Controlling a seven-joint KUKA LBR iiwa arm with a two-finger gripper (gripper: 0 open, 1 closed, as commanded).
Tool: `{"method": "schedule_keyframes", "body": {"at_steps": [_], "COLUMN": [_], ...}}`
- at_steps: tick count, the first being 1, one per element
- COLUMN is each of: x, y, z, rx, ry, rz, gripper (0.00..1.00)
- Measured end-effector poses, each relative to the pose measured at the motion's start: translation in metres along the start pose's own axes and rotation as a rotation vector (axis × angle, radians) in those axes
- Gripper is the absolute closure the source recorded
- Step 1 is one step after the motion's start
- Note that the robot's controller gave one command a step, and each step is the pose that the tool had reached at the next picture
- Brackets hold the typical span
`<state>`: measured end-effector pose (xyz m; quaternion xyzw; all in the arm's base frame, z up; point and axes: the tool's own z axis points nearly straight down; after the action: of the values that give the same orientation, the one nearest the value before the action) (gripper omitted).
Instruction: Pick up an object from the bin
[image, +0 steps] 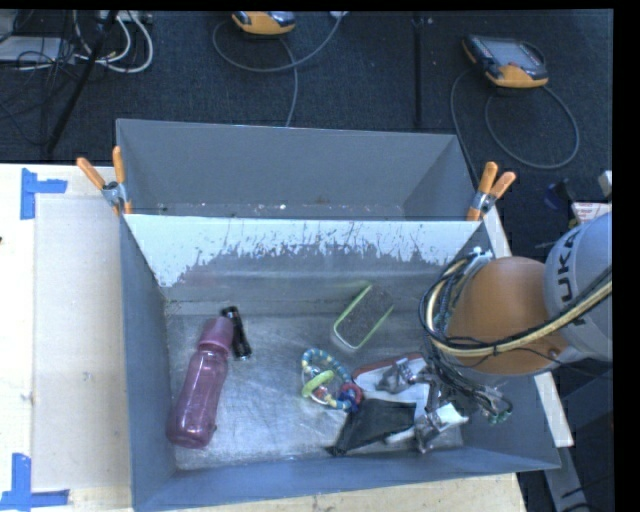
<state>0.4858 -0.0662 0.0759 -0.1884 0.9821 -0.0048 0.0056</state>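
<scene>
- Two fingers (430, 430) of the gripper (415, 402) are standing spread apart, gripping nothing.
- Black flat piece (375, 422) is lying at the bin's (140, 400) front right, touching the lower finger.
- Coloured rings (328, 380) are lying just left of it.

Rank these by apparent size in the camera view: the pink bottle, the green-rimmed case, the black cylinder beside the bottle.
Largest to smallest:
1. pink bottle
2. green-rimmed case
3. black cylinder

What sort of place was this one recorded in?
Likely a robotics lab: a robot arm reaches into a grey metal bin holding a pink bottle, with cables trailing over dark carpet.
</scene>
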Motion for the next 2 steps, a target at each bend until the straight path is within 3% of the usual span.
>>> {"method": "schedule_keyframes", "body": {"at_steps": [1, 2], "x": [0.000, -0.013], "y": [0.000, -0.004], "z": [0.000, -0.035], "rx": [0.000, -0.016], "ry": [0.000, 0.016], "rz": [0.000, -0.003], "gripper": [1.00, 1.00]}}
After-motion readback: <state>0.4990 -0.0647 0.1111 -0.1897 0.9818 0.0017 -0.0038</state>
